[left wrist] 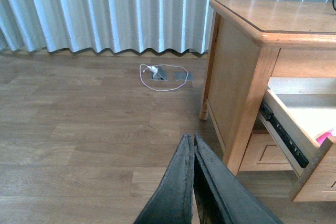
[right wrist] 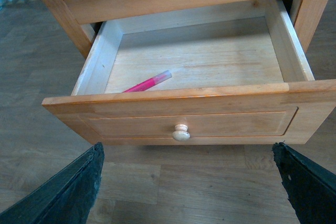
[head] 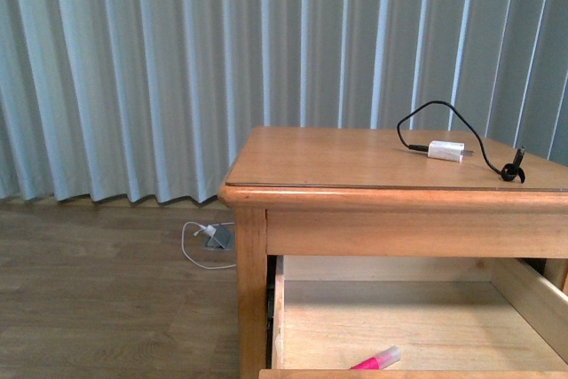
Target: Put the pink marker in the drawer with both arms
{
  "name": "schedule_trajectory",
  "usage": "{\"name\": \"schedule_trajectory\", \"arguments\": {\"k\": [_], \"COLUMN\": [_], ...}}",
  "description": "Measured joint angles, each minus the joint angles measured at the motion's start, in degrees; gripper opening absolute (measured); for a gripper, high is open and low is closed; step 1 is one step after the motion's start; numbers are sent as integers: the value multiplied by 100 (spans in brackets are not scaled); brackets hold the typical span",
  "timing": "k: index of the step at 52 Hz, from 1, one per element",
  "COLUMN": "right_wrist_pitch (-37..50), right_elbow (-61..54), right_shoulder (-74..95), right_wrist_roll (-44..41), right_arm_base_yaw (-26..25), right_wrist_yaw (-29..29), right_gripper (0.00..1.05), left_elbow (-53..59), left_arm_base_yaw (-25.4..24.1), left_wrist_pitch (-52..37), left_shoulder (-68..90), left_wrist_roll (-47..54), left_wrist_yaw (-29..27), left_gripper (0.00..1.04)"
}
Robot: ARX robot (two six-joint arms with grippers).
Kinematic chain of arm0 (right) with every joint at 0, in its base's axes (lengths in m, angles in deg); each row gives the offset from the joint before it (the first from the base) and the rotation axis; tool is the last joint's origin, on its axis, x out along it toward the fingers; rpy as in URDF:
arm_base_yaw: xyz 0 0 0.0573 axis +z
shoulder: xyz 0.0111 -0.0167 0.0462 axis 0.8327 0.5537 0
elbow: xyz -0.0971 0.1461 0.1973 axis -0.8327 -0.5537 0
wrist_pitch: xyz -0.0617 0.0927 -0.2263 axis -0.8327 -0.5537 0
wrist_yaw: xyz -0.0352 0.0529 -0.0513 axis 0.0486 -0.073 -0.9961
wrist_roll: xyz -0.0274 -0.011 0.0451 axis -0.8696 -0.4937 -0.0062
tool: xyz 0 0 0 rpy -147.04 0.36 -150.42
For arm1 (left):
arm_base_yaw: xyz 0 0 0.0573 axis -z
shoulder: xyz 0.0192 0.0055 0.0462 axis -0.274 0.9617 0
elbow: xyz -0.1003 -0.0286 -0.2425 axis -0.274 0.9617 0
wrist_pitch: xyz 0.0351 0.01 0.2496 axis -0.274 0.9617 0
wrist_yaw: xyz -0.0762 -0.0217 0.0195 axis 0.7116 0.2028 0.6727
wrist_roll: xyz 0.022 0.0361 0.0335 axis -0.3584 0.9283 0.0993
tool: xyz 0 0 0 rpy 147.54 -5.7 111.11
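One short bright pink cylindrical marker (right wrist: 148,83) with a whitish translucent cap lies flat on the pale floor of the single pulled-out light honey-coloured wooden drawer (right wrist: 184,119). It sits just beyond the drawer's front panel from the right gripper (right wrist: 187,150). The marker's long axis runs diagonally, with the cap end pointing away from that gripper toward the drawer's back and the robot's right. The right gripper hangs in front of and above the drawer, angled down at it. Its two black fingers (right wrist: 79,182) are spread wide and hold nothing, and the drawer's one round wooden knob (right wrist: 181,132) shows between them. The left gripper (left wrist: 190,137) is held low over the wood-plank floor (left wrist: 79,140), well apart from the drawer, with the honey-coloured wooden cabinet (left wrist: 236,66) off to its side. Its two fingers are pressed together along their length with nothing between them. One white charger block (head: 445,150) with a black cable rests on the cabinet top.
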Motion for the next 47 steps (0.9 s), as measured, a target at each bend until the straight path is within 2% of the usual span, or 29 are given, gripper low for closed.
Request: {"name": "schedule_trajectory", "arguments": {"k": [4,9,10,12,16,20,25,31,37,42,47], "right_wrist_pitch": [0,15,205,1147,1281,787,354,474,1038,1366,1694], "right_elbow": [0,-4,-76,-407,-385,-221,-33,188,632,1010,1351], "right_shoulder": [0,-4,-37,-77,52,332,1027,2041,3427,4524,5427], "right_wrist_roll": [0,-20,-96,-605,-1027,-1069,-1071,-1215,-1453,-1360,-1353], "right_arm_base_yaw": [0,2,66,313,380,247,90,-9,-13,-11,-2], "right_wrist_yaw": [0,-42,-264,-1377,-2002,-1731,-1010,-520,-625,-546,-734], "right_gripper": [96,96,96,96,96,96,96,96,96,96,96], "left_elbow": [0,0,0,0,0,0,0,0,0,0,0], "left_arm_base_yaw": [0,-2,0,0,-2,0,0,0,-2,0,0], "left_wrist_pitch": [0,0,0,0,0,0,0,0,0,0,0], "left_shoulder": [0,0,0,0,0,0,0,0,0,0,0], "left_wrist_roll": [-2,-2,-2,-2,0,-2,-2,2,0,0,0], "left_wrist_yaw": [2,0,0,0,4,-2,-2,0,0,0,0], "left_gripper": [5,22,25,36,49,63,81,101,99,99,99]}}
